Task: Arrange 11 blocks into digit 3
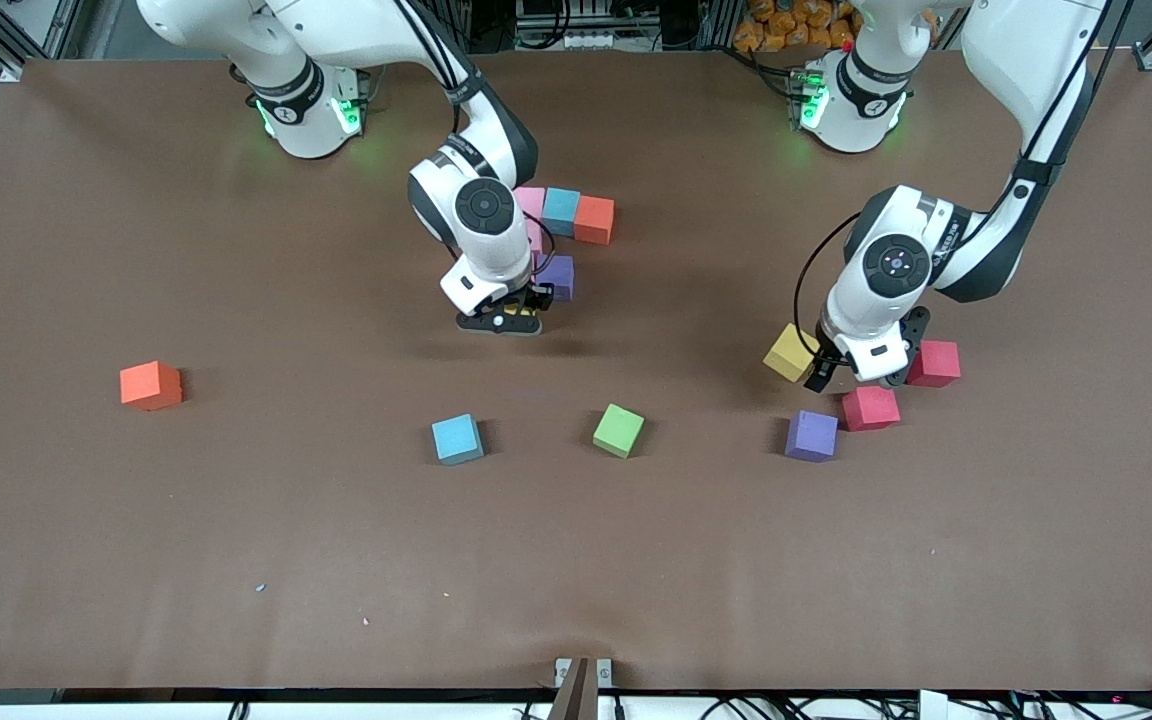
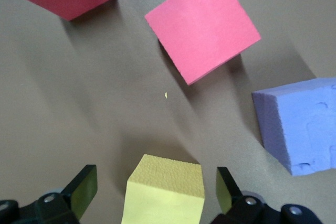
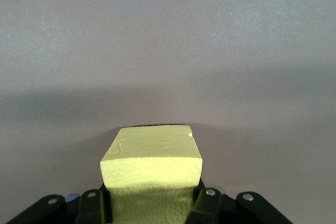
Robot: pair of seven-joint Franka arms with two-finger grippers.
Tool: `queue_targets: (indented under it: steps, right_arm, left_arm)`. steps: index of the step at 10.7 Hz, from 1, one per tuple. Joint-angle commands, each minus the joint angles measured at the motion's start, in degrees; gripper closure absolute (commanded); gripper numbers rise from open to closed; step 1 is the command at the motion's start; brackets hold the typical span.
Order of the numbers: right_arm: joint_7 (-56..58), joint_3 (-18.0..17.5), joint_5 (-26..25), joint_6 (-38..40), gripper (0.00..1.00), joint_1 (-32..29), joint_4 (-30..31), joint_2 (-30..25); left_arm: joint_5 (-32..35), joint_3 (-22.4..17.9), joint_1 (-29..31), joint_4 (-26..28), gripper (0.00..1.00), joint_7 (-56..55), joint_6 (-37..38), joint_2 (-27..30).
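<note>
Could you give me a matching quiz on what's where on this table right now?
Things:
1. right claw
2. left claw
3. green block
4. orange block

Places or states:
A. alone toward the right arm's end of the table
B. shut on a yellow block
C. open around another yellow block
D. between the blue block and the purple block

Pairs: 1-B, 2-C, 3-D, 4-A

Two red cubes on the brown counter (image 1: 86, 520) toward the left arm's end — one red cube (image 1: 871, 408) nearer the front camera, the other red cube (image 1: 934, 363) just beside it, slightly farther back, apparently not touching.
</note>
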State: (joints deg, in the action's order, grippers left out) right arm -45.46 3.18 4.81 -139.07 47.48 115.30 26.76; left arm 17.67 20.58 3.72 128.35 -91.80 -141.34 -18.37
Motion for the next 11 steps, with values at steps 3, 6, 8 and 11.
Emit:
queue_targets:
  steps: [3, 6, 8, 11]
  right_arm:
    - [-3.4, 0.4, -1.0, -1.6, 1.00, 1.7, 2.1, -1.6]
    - [-3.7, 0.4, -3.0, -1.6, 1.00, 1.7, 2.6, -1.5]
    - [-3.7, 0.4, -3.2, -1.7, 1.00, 1.7, 2.6, -1.4]
    - [-3.8, 0.4, -3.2, -2.3, 1.00, 1.7, 2.6, -1.0]
  left_arm:
    - [0.3, 0.8, 0.2, 1.9, 0.00, 1.0, -3.6, -1.1]
    - [0.3, 0.8, 0.0, 2.1, 0.00, 1.0, -4.6, -2.7]
    - [0.3, 0.9, 0.0, 1.9, 0.00, 0.7, -4.9, -3.4]
    - [0.3, 1.1, -0.5, 2.0, 0.80, -0.7, -4.7, -4.2]
